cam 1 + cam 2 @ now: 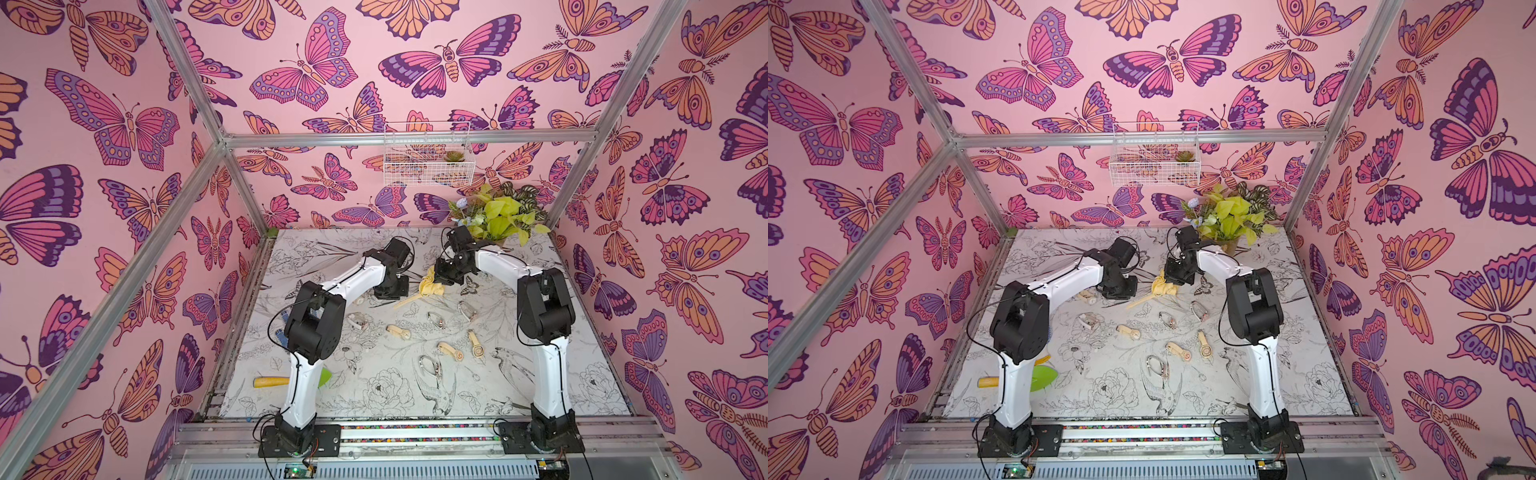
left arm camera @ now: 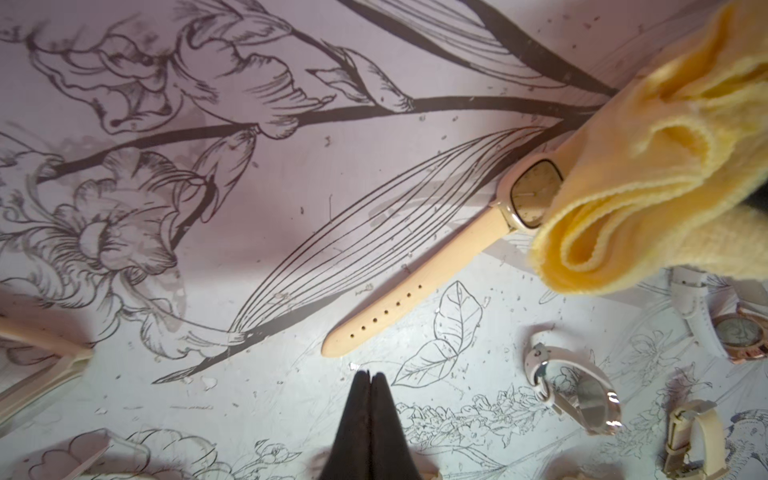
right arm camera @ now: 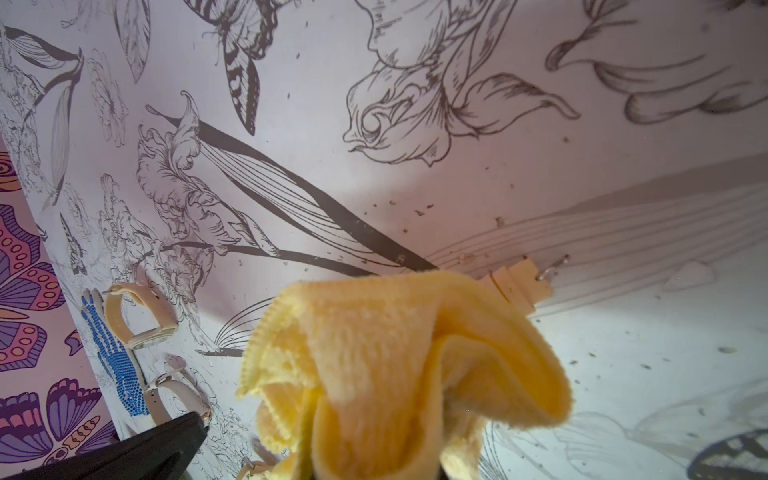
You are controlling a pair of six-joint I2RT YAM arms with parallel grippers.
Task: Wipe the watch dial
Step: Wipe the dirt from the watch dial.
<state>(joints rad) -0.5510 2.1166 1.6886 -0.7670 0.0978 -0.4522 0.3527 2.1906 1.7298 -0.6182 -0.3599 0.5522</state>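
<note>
— Toward the far middle of the table, the right gripper is clamped tight on a bunched yellow cloth. Its folds spill out past the jaws in the right wrist view.

— Noted. Position of the target?

— The beige-strap watch lies flat on the table, face up, partly under the cloth. In the left wrist view one side of the squarish dial shows and the folds overlap the other side. The holed strap end runs out bare, pointing toward the left gripper.

— Is the cloth pressing on the glass?

— Cannot tell. The folds sit over the dial's edge, but the contact itself is hidden. In the right wrist view only the buckle end pokes out beyond the cloth.

— State of the left gripper?

— Its fingers are pressed together with nothing between them. The tips are near the strap's holed tip but apart from it.

— Anything else on the surface?

— More watches are scattered nearer the arm bases, among them a beige one and a looped, silvery one. A blue beaded piece lies near the table's left edge, beside two pale-strapped watches. A potted plant stands in the far right corner.
</note>
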